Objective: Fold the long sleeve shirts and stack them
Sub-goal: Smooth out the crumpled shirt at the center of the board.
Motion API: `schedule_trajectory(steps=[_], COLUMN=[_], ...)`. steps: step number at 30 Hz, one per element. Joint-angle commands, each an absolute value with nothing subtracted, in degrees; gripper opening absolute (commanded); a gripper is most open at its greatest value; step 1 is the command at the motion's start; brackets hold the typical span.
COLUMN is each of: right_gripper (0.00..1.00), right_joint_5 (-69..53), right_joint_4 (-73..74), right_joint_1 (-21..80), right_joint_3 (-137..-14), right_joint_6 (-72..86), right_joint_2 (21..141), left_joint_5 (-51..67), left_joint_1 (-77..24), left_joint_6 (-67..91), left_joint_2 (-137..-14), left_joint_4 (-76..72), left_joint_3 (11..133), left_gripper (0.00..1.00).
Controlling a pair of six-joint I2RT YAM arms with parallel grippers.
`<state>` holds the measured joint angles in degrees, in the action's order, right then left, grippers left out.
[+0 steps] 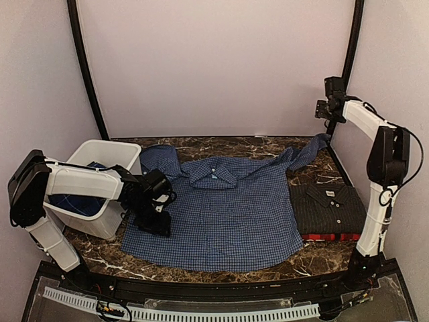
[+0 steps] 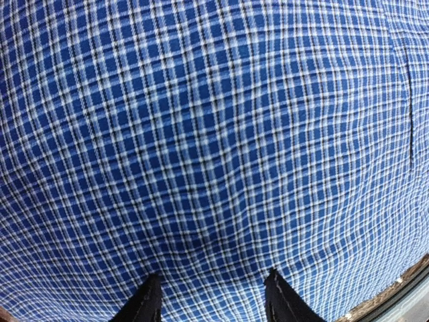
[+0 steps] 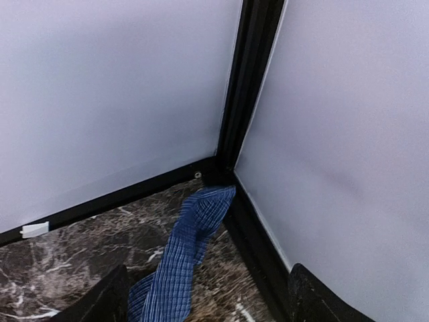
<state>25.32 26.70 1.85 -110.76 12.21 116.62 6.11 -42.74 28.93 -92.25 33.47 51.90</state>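
Blue-and-white small-check button-up shirt (image 1: 228, 215) is spread flat on the dark marble table (image 1: 315, 261), collar to the far side, so its long axis runs from near to far. One long sleeve (image 1: 305, 151) is stretched out toward the far right corner. It lies below the right gripper (image 1: 326, 107), whose fingers are seen apart and empty, well above the cuff. The left gripper (image 1: 155, 218) is set over the shirt's left edge, fingers apart, with nothing pinched. The outstretched sleeve is judged nearer to the right arm for folding inward.
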Motion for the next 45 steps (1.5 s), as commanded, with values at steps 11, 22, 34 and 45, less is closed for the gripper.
schedule_trajectory(steps=[11,22,34,45], right_gripper=[0.83,0.69,0.56,0.50], right_joint_5=[10.6,-3.4,-13.9,-15.8], right_joint_4=[20.6,13.8,7.9,2.0], right_joint_1=[21.5,35.0,37.9,37.8], right_joint_3=[-89.4,-78.5,-76.0,-75.9], right_joint_6=[14.7,21.0,30.5,35.7], right_joint_2=[102.6,106.7,114.0,119.1], left_joint_5=[5.7,7.3,8.9,10.2], left_joint_1=[-42.3,-42.4,-42.5,-42.6], left_joint_6=[30.3,30.8,31.5,31.6], left_joint_2=[-92.3,-93.6,-93.0,-93.0], left_joint_4=[35.5,33.5,31.7,30.5], left_joint_3=[61.4,62.4,61.0,60.3], left_gripper=[0.51,0.51,0.51,0.50])
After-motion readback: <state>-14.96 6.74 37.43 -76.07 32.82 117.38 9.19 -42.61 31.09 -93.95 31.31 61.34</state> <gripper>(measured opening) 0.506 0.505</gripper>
